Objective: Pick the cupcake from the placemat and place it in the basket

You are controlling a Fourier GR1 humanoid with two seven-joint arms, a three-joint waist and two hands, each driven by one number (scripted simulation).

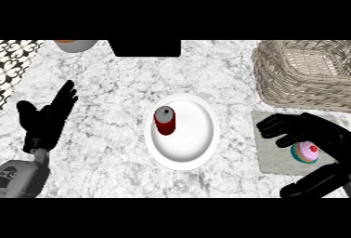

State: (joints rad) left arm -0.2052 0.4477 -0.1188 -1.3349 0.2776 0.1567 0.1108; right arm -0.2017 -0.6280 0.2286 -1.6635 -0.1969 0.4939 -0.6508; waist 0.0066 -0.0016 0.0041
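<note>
You have one cupcake point(306, 152) in view: pink frosting, a red top, a teal wrapper. It sits on the single grey placemat point(274, 160) at the right of the counter. Note one woven basket point(305, 74) at the upper right, well apart from the cupcake and beyond the placemat's far edge.

Count one white plate point(198, 148) at the centre of the counter, carrying one red can point(165, 121) that lies toward the plate's upper left part. One bowl point(72, 45) shows partly at the top edge, left of centre, and one black block point(145, 48) sits beside it at the top centre.

Two hands are visible. Your right hand point(312, 135) is over the placemat, fingers curved above the cupcake and thumb below it, the two spread wide either side; you cannot tell whether any part touches the cupcake. Your left hand point(44, 118) is at the left side, fingers straight and pointing up, holding nothing.

The counter point(103, 93) is white marble with grey veining. A black-and-white patterned surface point(14, 60) borders it at the upper left corner.
</note>
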